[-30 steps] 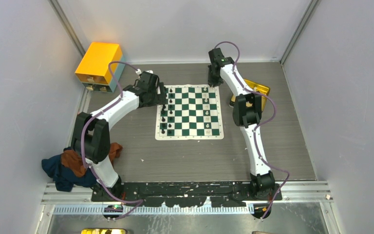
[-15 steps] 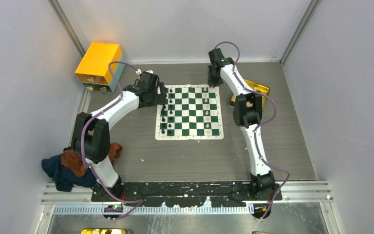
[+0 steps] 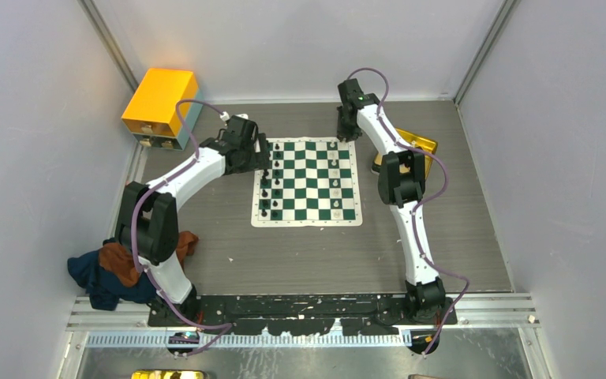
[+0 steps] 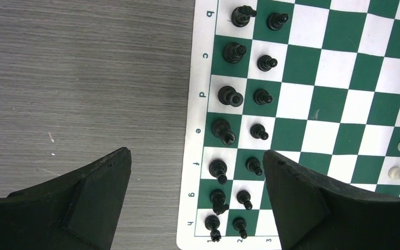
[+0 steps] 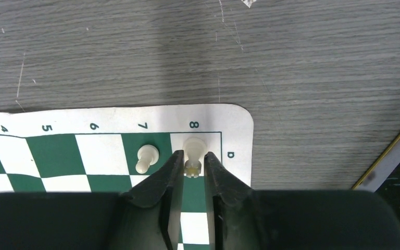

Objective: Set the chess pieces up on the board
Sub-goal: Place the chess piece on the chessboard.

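The board (image 3: 308, 183) lies flat in the middle of the table. Black chess pieces (image 3: 267, 185) stand in two columns along its left edge, and cream pieces (image 3: 336, 181) stand on its right side. My left gripper (image 3: 262, 158) is open and empty above the board's left edge. In the left wrist view its fingers (image 4: 195, 161) straddle the black rows (image 4: 224, 130). My right gripper (image 3: 346, 130) is at the board's far right corner. In the right wrist view its fingers straddle a cream rook (image 5: 194, 148) that stands on the corner square, beside a cream pawn (image 5: 146, 158).
An orange-yellow box (image 3: 160, 101) sits at the far left. A translucent yellow tray (image 3: 414, 146) lies right of the board, partly under the right arm; its edge shows in the right wrist view (image 5: 390, 151). Bunched cloths (image 3: 118, 264) lie by the left arm's base.
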### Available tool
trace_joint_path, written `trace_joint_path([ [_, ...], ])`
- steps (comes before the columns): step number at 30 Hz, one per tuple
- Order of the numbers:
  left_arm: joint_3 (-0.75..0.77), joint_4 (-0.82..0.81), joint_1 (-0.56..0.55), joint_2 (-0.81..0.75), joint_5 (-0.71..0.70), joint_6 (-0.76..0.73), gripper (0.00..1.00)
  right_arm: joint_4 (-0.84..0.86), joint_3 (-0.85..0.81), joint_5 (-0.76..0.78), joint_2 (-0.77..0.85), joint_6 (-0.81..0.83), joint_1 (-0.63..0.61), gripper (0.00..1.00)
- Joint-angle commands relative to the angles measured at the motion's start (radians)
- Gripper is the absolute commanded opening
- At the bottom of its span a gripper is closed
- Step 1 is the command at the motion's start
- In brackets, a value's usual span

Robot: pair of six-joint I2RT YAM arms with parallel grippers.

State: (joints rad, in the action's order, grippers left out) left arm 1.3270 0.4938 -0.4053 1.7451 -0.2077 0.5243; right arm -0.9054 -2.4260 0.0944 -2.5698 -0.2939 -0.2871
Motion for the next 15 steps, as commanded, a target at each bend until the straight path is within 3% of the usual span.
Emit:
trace_joint_path([
  [1, -0.008, -0.045, 0.0, -0.019, 0.006, 0.014, 0.98, -0.025, 0.005, 0.004, 0.064, 0.007, -0.009, 0.29],
  [6, -0.014, -0.049, 0.0, -0.024, 0.003, 0.014, 0.98, -0.015, -0.003, 0.005, 0.077, 0.016, -0.009, 0.36],
  [15, -0.015, -0.034, 0.0, -0.046, -0.015, 0.013, 0.98, -0.003, 0.054, 0.03, 0.187, 0.038, -0.006, 0.36],
])
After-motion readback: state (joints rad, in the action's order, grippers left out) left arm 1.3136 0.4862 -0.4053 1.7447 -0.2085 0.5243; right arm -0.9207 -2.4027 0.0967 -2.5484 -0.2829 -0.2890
